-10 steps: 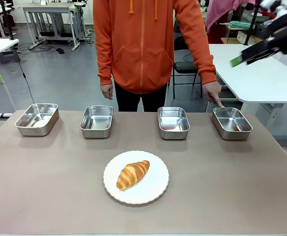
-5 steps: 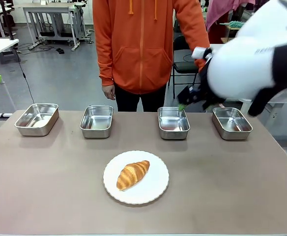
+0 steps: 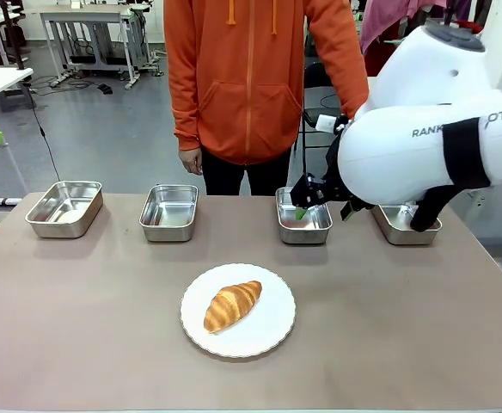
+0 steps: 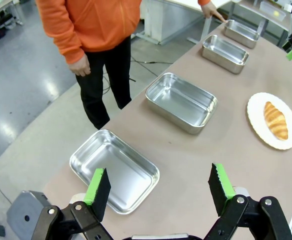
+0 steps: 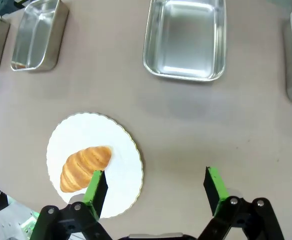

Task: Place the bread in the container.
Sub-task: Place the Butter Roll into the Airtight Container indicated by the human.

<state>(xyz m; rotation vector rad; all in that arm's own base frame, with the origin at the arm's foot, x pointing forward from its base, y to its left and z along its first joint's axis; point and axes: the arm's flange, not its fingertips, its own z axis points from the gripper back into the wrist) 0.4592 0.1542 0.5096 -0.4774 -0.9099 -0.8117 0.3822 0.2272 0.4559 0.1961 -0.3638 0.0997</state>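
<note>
Right gripper (image 5: 156,186): up above the table, clear of bread (image 5: 85,161) on plate (image 5: 123,165). Jaws spread wide, empty. Left gripper (image 4: 158,187) likewise.

Brown-grey table (image 3: 79,327), matte top. A round white plate (image 3: 272,331) with a scalloped rim lies near the robot's edge, about mid-width. Beyond the plate sits a row of four shiny steel pans, all apart from each other and from the plate. The far-left pan (image 3: 64,207) is well off to the plate's left and the second pan (image 3: 169,211) is beyond it, slightly left. The third pan (image 3: 315,228) is beyond it, slightly right. The rightmost pan (image 3: 397,228) is well to the plate's right and partly hidden.
</note>
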